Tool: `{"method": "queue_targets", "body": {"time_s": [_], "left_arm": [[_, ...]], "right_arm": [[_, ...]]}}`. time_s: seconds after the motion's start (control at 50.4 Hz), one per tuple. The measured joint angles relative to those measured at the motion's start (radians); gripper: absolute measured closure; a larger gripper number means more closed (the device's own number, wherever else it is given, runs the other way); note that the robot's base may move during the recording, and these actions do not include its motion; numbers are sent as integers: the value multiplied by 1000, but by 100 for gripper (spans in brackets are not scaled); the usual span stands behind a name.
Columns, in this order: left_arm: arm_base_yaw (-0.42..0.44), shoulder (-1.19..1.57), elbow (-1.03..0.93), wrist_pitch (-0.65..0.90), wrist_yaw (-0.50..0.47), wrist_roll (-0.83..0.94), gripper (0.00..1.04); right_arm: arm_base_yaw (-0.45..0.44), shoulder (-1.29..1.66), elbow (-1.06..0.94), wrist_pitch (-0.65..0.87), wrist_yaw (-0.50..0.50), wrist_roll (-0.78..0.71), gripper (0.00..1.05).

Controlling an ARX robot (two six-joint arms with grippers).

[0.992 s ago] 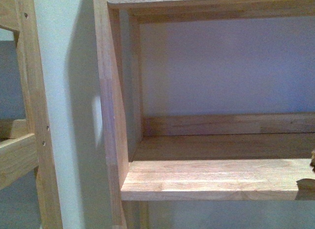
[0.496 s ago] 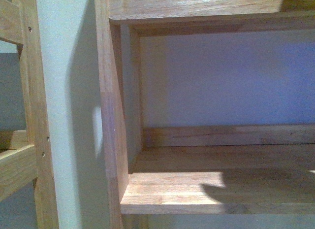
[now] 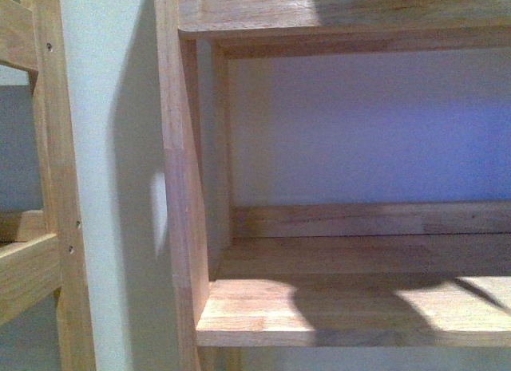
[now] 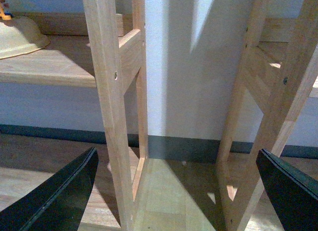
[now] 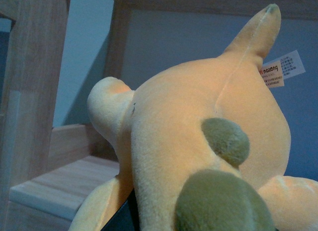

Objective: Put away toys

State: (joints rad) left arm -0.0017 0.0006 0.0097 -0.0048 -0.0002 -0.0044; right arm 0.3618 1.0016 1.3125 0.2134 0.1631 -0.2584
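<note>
The plush animal [image 5: 198, 136] fills the right wrist view: soft orange-yellow, with olive-green spots, a pointed ear on top and a white tag [image 5: 282, 68]. My right gripper [image 5: 164, 218] is shut on it, and only a dark sliver of one finger [image 5: 121, 217] shows under the plush. The toy is held in front of a wooden shelf board [image 5: 64, 184]. My left gripper [image 4: 178, 156] is open with nothing between its black fingers [image 4: 59, 196], low over the wooden floor. In the front view neither gripper nor the plush shows; only a rounded shadow lies on the shelf board [image 3: 239, 315].
A wooden shelf unit [image 3: 184, 187] with a pale back wall fills the front view, and a second frame [image 3: 48, 187] stands to its left. The left wrist view shows shelf uprights [image 4: 112, 92], a dark baseboard [image 4: 179, 146] and a cream bowl-like object [image 4: 20, 37] on a low shelf.
In the front view a rounded shadow has spread leftward across the shelf board. The small dark shape at the right edge a second ago is gone from view.
</note>
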Motion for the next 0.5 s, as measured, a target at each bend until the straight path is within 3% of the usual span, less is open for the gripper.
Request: {"method": "queue_targets", "body": {"time_s": [0.198, 0.496], "left_arm": [[0, 0, 0, 0, 0, 0, 6], [0, 0, 0, 0, 0, 0, 6]], "right_arm": [[-79, 179, 235, -73, -83, 80, 85], [-179, 483, 642, -221, -116, 470, 85]]}}
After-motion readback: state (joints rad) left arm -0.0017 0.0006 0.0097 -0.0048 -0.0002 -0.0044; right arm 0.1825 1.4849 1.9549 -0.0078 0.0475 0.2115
